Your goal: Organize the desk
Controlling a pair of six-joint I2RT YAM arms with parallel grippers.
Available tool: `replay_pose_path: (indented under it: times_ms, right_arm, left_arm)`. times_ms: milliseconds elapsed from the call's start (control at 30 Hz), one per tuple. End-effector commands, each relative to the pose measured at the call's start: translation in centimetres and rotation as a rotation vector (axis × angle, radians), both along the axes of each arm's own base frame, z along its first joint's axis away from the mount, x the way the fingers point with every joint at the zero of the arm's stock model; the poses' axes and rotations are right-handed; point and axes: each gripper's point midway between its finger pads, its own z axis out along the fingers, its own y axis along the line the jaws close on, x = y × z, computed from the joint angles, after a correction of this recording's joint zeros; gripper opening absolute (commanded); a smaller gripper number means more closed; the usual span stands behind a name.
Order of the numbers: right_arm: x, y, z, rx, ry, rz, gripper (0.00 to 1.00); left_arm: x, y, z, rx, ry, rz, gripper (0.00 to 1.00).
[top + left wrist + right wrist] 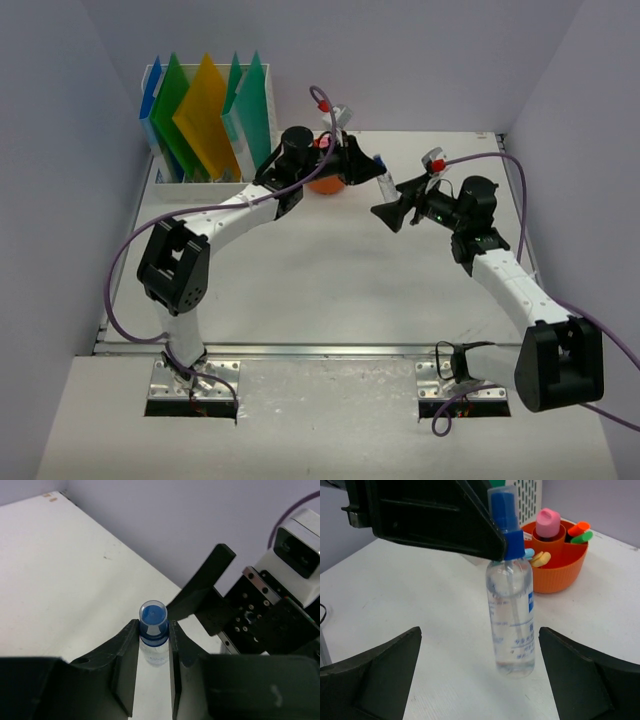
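Observation:
My left gripper (pixel 367 166) is shut on the blue collar of a clear spray bottle (pixel 384 181) and holds it upright over the back of the white desk (pixel 300 290). In the left wrist view the bottle (pixel 153 626) sits between the two black fingers (pixel 125 650). In the right wrist view the bottle (pixel 512 610) hangs from the left fingers (pixel 445 520); its base is clear of the desk. My right gripper (pixel 393 213) is open and empty, its jaws wide apart just in front of the bottle (pixel 479 637).
An orange round holder (pixel 555 562) with markers and a pink-capped item stands just behind the bottle; it also shows in the top view (pixel 325 184). A white file rack (pixel 160 170) with blue, green and yellow folders stands at the back left. Lavender walls enclose the desk.

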Motion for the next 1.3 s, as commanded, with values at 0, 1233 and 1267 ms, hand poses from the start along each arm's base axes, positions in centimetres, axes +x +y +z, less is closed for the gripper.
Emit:
replay_pose_path:
  times_ms: [0, 1233, 1267]
  right_arm:
    - [3.0, -3.4, 0.0, -0.026, 0.04, -0.213, 0.99]
    - [5.1, -12.5, -5.3, 0.065, 0.452, -0.38, 0.99]
    - [5.0, -12.6, -4.9, 0.047, 0.446, -0.379, 0.99]
  left_arm:
    - [5.7, 2.2, 3.4, 0.112, -0.242, 0.222, 0.0]
    - [18.0, 7.6, -3.6, 0.503, -0.471, 0.45, 0.79]
    - [17.7, 7.6, -2.0, 0.485, -0.471, 0.453, 0.81]
